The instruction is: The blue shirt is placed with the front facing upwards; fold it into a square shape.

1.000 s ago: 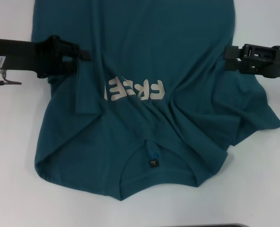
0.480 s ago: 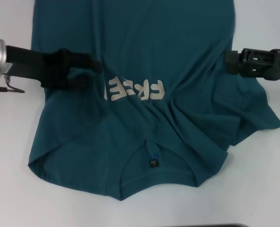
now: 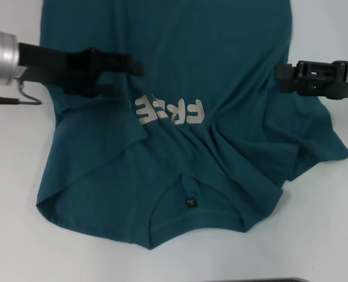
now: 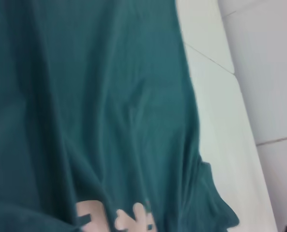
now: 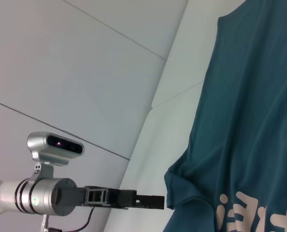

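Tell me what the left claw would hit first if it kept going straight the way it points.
The left claw points across the dark teal-blue cotton T-shirt toward the right claw. Its line looks free above the cloth until that claw, though its height is unclear.

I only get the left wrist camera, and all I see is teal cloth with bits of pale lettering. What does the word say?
Observer: In the head view the blue shirt reads FREE, upside down from the robot's side.
Operator: Where is the arm carrying my camera?
Observer: The left gripper is over the shirt, just beyond the lettering's left end.
Operator: And the other arm?
Observer: The right gripper is at the shirt's right edge, about level with the left one.
Operator: Which end is the collar?
Observer: The end nearest the robot; the neck label shows there.
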`<control>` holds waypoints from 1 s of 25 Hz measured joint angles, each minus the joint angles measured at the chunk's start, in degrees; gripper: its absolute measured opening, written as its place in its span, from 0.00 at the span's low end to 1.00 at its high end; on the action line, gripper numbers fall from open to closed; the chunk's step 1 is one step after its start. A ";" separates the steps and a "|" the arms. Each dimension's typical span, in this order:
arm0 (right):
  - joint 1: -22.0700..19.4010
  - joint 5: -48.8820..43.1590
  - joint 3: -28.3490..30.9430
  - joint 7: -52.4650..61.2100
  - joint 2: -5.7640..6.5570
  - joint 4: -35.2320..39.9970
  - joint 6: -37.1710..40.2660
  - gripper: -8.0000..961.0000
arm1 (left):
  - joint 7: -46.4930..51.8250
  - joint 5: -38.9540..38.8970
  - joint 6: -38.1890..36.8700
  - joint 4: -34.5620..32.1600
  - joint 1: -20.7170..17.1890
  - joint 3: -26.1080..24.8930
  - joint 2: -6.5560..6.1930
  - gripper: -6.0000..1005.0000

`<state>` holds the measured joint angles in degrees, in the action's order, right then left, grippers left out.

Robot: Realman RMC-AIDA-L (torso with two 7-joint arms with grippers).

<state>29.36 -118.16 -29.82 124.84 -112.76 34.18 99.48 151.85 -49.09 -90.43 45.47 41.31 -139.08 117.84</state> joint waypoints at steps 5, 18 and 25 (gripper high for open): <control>-0.21 0.00 0.02 0.05 0.12 0.01 0.00 0.95 | 2.75 0.16 2.43 0.13 -3.05 -0.44 -3.04 0.95; -0.33 0.04 0.02 0.56 0.48 0.01 0.01 0.95 | 3.64 0.53 9.15 -1.79 -7.85 -0.25 -3.74 0.95; -0.51 0.04 0.02 0.58 0.54 0.01 0.01 0.95 | 3.48 2.44 10.31 -2.86 -7.52 -0.14 -3.49 0.95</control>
<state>28.85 -118.12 -29.79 125.43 -112.23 34.19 99.49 155.33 -46.65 -80.12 42.62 33.79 -139.23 114.35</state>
